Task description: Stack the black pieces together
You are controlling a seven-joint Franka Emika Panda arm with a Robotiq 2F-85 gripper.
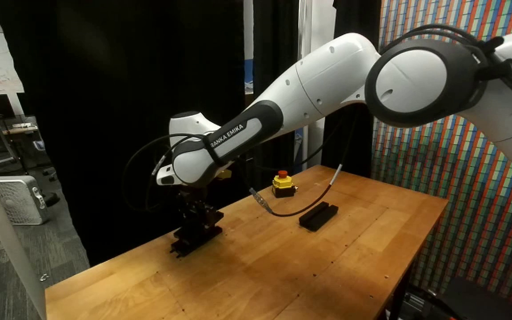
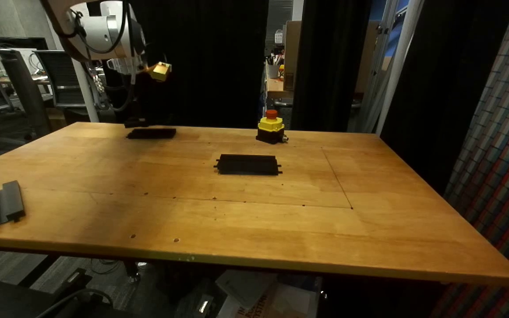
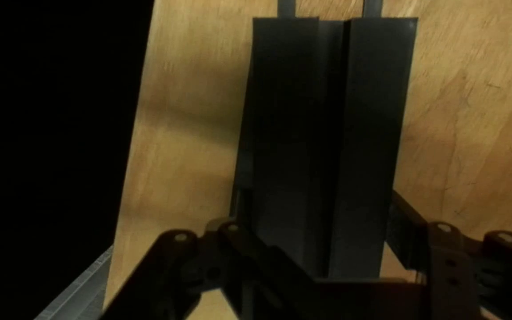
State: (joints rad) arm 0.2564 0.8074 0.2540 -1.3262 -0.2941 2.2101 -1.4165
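Between the jaws of the gripper, gripped by both long sides, is a grooved black piece, near an edge of the table; a second black piece and a third black piece lie well apart.

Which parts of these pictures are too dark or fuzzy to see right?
Wrist view: the end effector is dark and fuzzy up close, and the black piece is hard to make out along its middle; both exterior views: the end effector nearly melts into the black curtain.
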